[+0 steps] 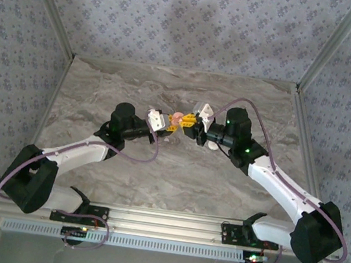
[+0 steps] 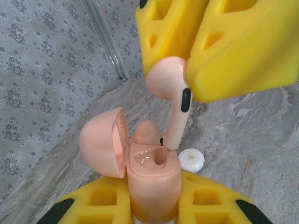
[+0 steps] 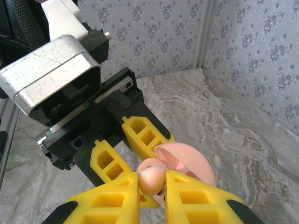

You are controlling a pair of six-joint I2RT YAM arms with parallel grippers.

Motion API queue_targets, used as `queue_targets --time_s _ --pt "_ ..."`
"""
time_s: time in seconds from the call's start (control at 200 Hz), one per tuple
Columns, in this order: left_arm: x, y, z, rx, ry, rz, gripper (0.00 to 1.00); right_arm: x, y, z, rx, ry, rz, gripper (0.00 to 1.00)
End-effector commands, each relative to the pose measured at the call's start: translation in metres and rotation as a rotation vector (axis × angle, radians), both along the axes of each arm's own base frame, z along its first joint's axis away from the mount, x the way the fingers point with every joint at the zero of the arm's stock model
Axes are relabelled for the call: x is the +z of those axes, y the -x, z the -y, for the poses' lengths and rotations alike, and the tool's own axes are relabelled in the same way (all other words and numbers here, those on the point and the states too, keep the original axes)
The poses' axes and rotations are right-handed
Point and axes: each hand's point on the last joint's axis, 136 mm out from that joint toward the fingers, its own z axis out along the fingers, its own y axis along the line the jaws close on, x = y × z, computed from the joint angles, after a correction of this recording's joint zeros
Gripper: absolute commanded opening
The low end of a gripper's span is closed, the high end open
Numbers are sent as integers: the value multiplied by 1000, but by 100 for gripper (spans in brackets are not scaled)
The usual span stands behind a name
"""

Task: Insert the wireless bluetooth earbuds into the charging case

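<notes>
My left gripper (image 2: 154,198) is shut on the salmon-pink charging case (image 2: 152,179), holding it upright with its domed lid (image 2: 103,142) swung open to the left. One pink earbud (image 2: 147,133) sits in the far slot. My right gripper (image 2: 198,46) is shut on the head of a second pink earbud (image 2: 175,112), whose stem points down with its tip at the mouth of the near slot. From the right wrist, that earbud (image 3: 152,179) is pinched between the yellow pads of my right gripper (image 3: 153,186), above the open case (image 3: 187,163). Overhead, both grippers meet at the case (image 1: 176,118) mid-table.
A small white round disc (image 2: 191,160) lies on the marble table (image 1: 176,171) just beyond the case. Patterned walls (image 1: 191,22) close in the back and both sides. The left gripper's yellow fingers (image 3: 140,135) stand close under the right gripper.
</notes>
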Motion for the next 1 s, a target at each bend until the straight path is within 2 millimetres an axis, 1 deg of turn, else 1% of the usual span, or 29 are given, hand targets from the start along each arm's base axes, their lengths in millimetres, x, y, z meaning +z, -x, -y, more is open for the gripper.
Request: queue_targets --time_s 0.0,0.34,0.72,0.994 --pt "21 8 3 -40 27 67 10 10 -3 0 0 -16 32 18" --pt "26 10 2 -41 35 77 10 1 -2 5 -4 16 14 18" --pt "33 14 1 -51 39 92 10 -4 -3 9 -8 48 12 18" --pt "38 17 2 -71 39 96 10 -6 -2 6 6 79 9 18"
